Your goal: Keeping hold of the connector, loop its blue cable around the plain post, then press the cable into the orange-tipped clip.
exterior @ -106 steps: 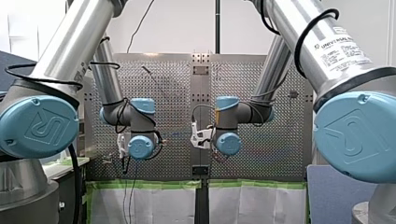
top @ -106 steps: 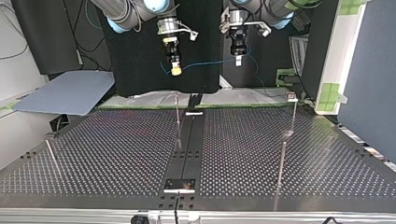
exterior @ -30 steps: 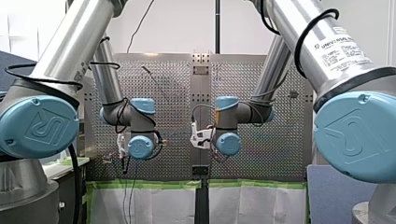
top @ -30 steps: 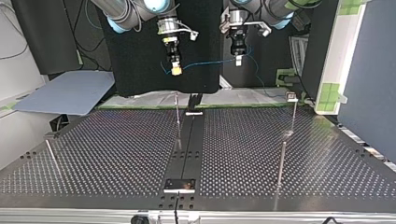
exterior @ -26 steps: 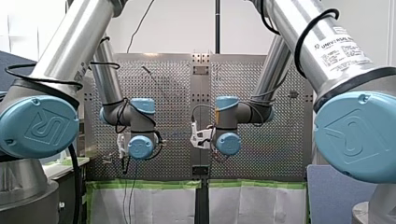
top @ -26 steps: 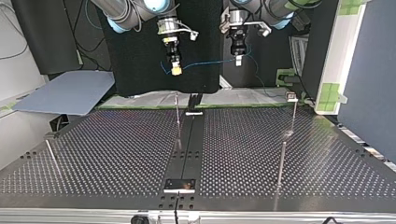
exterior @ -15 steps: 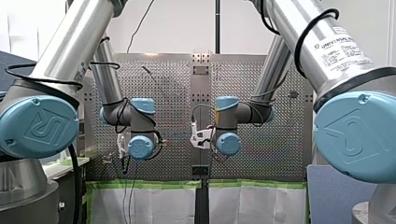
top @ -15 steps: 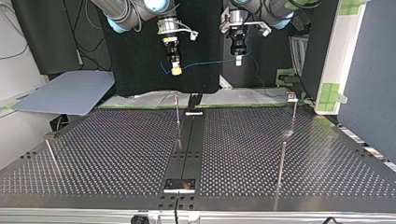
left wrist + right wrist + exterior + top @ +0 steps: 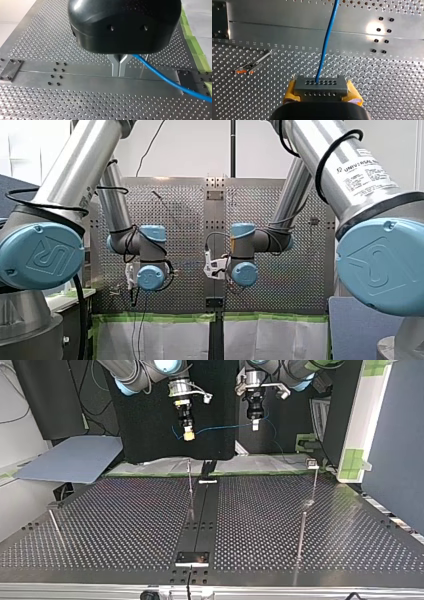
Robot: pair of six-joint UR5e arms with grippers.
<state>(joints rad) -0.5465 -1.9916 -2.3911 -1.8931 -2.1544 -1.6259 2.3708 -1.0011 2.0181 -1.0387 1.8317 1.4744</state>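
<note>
- The connector [image 9: 321,87], a grey block with rows of small holes, was gripped between the yellow pads [image 9: 291,93] of my right gripper [image 9: 321,93]. This hold was shown plainly only in the right wrist view.
- The blue cable [image 9: 326,45] was seen leaving the connector's middle and running straight ahead of that gripper, above the perforated table [image 9: 387,87].
- In the left wrist view the cable was seen pinched between the metal fingers [image 9: 115,65] of my left gripper [image 9: 119,68], their tips closed together. From there it trailed away to one side.
- Only in the top view was the cable's span shown, slung between the two grippers, both held well above the table.
- The orange-tipped clip [image 9: 249,67] was seen in the right wrist view, off to one side of the cable and apart from it.
- Thin upright posts [image 9: 190,485] were shown in the top view; which one was the plain post could not be told.
- In the front view the blue wrist joints [image 9: 151,277] were shown, and the grippers' fingers could not be made out.
</note>
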